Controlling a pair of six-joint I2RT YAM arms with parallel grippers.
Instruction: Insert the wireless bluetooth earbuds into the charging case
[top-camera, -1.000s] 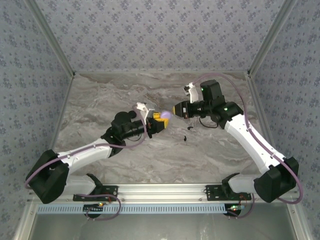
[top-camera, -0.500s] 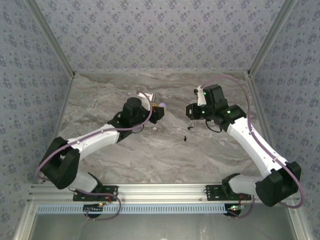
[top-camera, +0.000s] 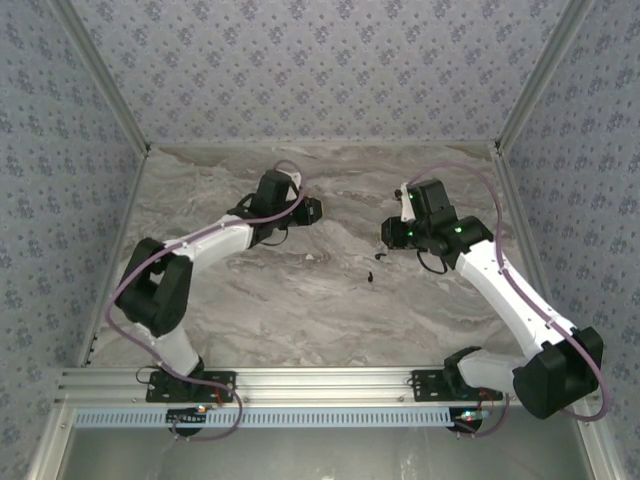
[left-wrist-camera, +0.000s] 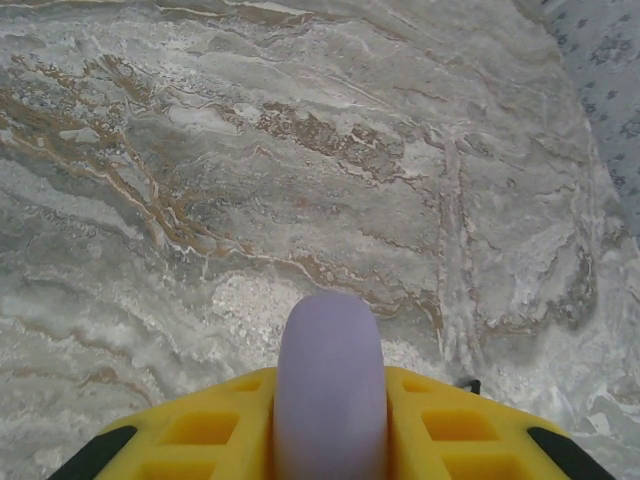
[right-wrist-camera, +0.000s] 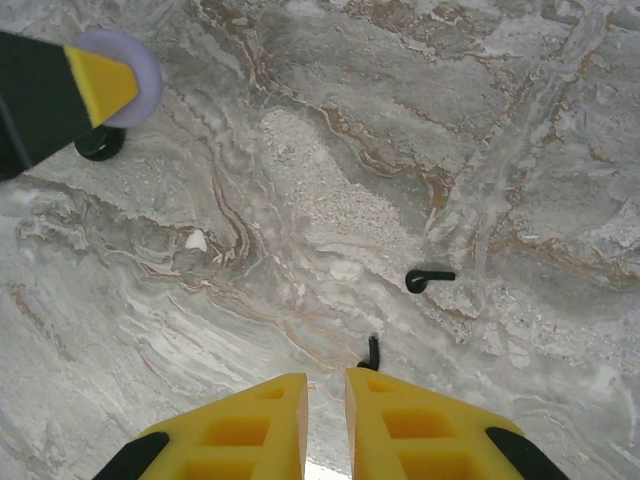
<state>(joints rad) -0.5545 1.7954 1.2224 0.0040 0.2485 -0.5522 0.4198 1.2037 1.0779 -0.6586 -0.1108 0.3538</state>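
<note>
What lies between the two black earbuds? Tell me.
Only bare marble tabletop, in the right wrist view, between the near black earbud and the far black earbud.

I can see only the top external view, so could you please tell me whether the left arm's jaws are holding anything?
Observer: Yes. On the left wrist view, the left gripper is shut on a pale lilac rounded piece.
Operator: Thank you. Is the right one carrying anything?
Observer: No. The right gripper shows a narrow gap between its yellow jaws, with nothing in it.
Operator: Are the dark specks near it earbuds?
Observer: They look so. One black earbud lies just beyond its jaws. A second black earbud, with a round head and short stem, lies farther out on the marble table.
</note>
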